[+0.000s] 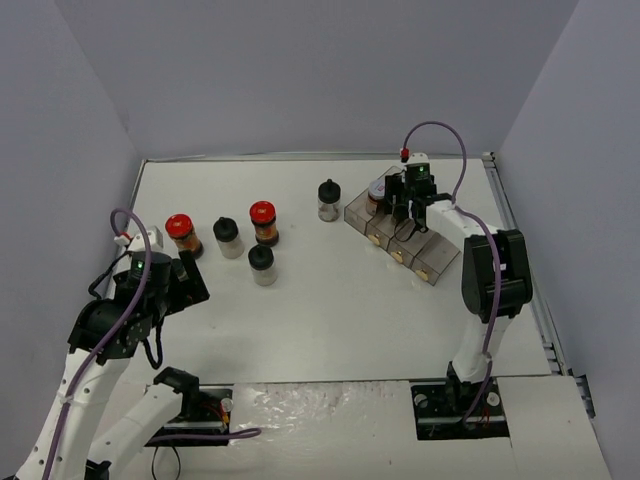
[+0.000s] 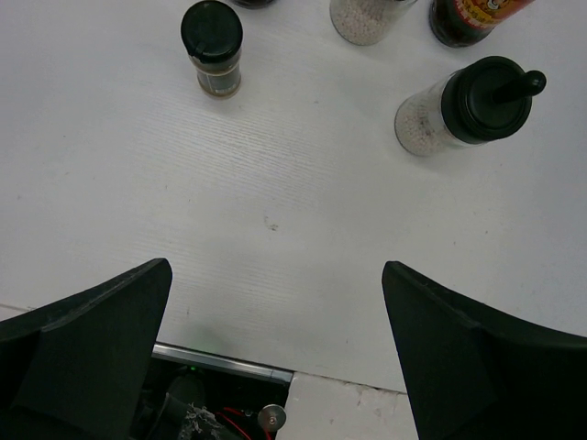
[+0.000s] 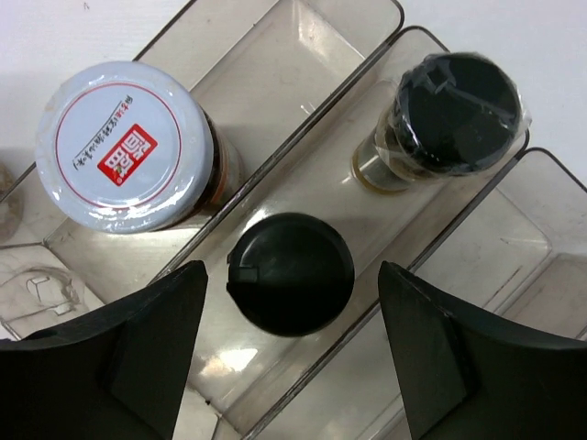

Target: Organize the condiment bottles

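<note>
- Releasing the black-capped jar: right gripper jaws stand apart, clear of its cap; the jar sits in the tray.
- Lift straight up, avoiding the white-lidded jar.
- Left gripper: spread wide, empty.

Bright even overhead light, soft shadows, sharp focus

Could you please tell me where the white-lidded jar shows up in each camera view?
Top external: the white-lidded jar sits right of centre, at the upper-left end of the clear tray.
Left wrist: not in it.
Right wrist: the white-lidded jar stands upper left, in a tray compartment.
Shared landmark: the clear tray, absent from left wrist.
</note>
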